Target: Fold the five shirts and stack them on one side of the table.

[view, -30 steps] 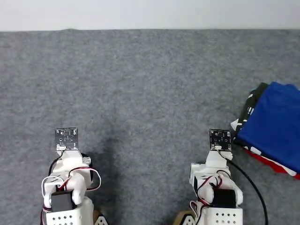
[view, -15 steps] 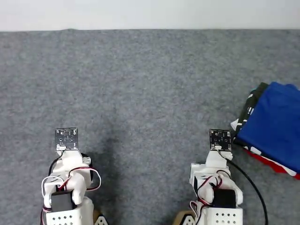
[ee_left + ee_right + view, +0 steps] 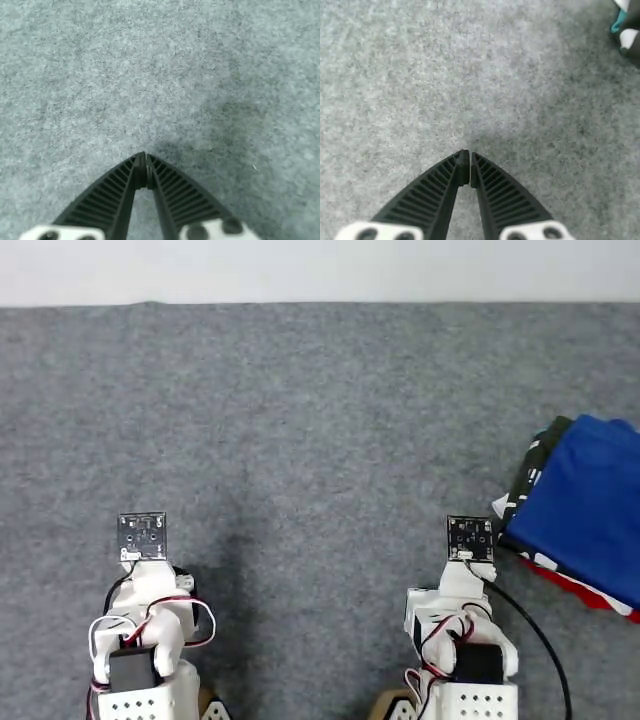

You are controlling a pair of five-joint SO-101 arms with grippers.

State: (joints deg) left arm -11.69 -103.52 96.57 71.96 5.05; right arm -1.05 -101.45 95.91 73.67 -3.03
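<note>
A stack of folded shirts (image 3: 585,515) lies at the table's right edge, a blue shirt on top, with dark, white and red layers showing under it. A corner of that stack (image 3: 628,25) shows in the right wrist view. Both arms sit folded back at the near edge. My left gripper (image 3: 145,162) is shut over bare grey felt, holding nothing. My right gripper (image 3: 467,159) is also shut and empty, just left of the stack. In the high view the left arm (image 3: 142,540) is at the lower left and the right arm (image 3: 470,540) at the lower right.
Grey felt (image 3: 320,420) covers the whole table. A white wall strip (image 3: 320,270) runs along the far edge. A black cable (image 3: 535,630) trails from the right arm toward the near right corner.
</note>
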